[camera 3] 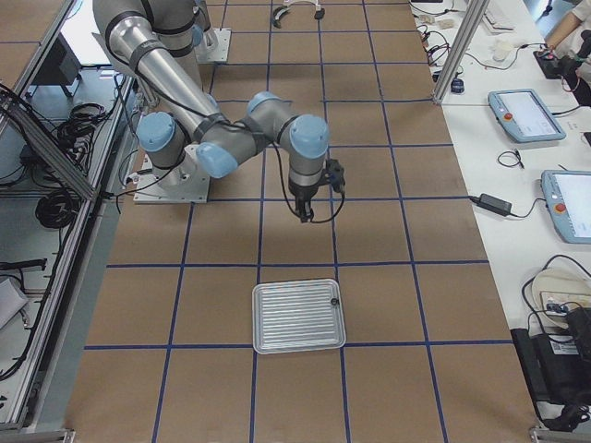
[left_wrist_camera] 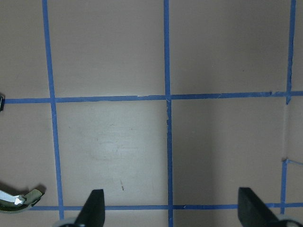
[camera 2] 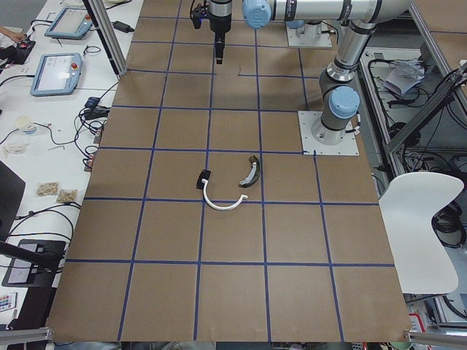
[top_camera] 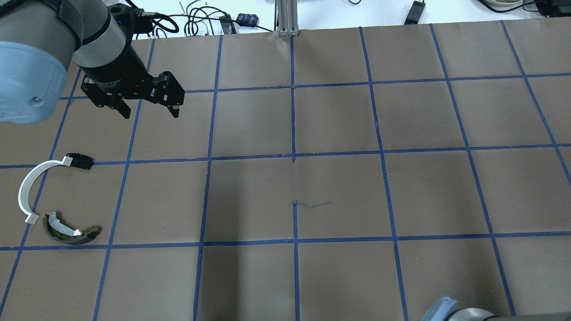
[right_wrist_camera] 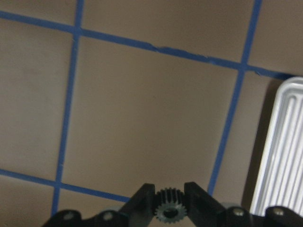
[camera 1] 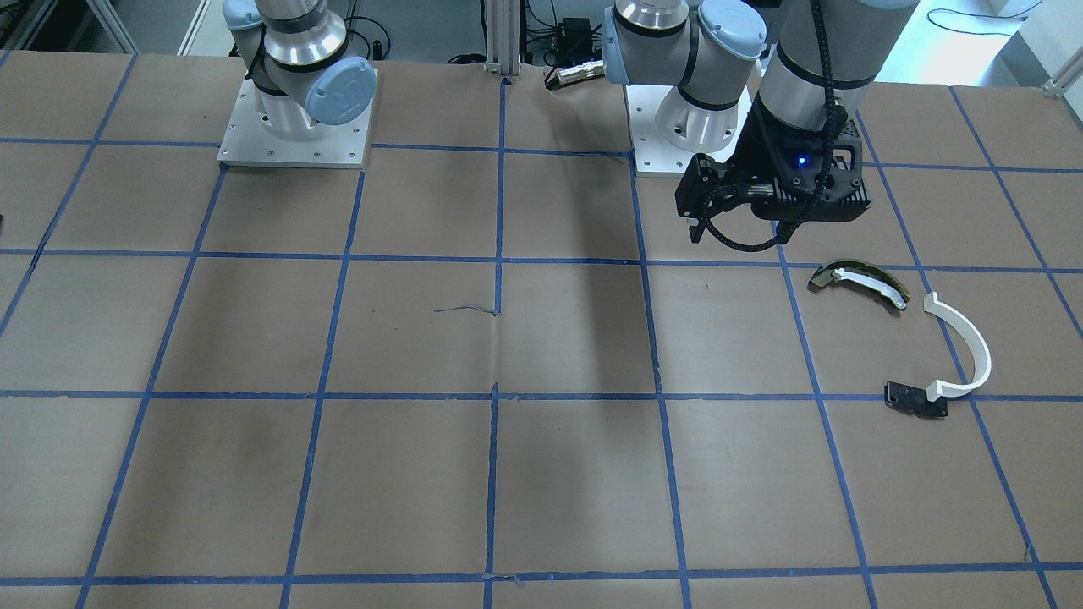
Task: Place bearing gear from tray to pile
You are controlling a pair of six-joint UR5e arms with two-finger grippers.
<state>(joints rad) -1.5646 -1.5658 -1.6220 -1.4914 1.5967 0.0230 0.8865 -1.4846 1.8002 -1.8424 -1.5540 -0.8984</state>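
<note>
My right gripper [right_wrist_camera: 168, 196] is shut on a small grey bearing gear [right_wrist_camera: 166, 213], held above the brown table beside the white ribbed tray [right_wrist_camera: 284, 151]. In the exterior right view this gripper [camera 3: 305, 214] hangs behind the tray [camera 3: 277, 318]. The pile lies at the table's far left end: a white arc strip [top_camera: 27, 187], an olive-and-white curved piece [top_camera: 67, 232] and a flat black bracket [top_camera: 80, 161]. My left gripper [top_camera: 147, 110] is open and empty, hovering beyond the pile; its wrist view shows both fingers [left_wrist_camera: 94, 208] wide apart.
A small dark part [camera 3: 333, 301] lies in the tray's corner. The table [top_camera: 339, 191] is brown paper with a blue tape grid. Both arm bases [camera 1: 296, 127] stand at the robot's edge. Cables and tablets [camera 3: 526, 115] lie beyond the far edge.
</note>
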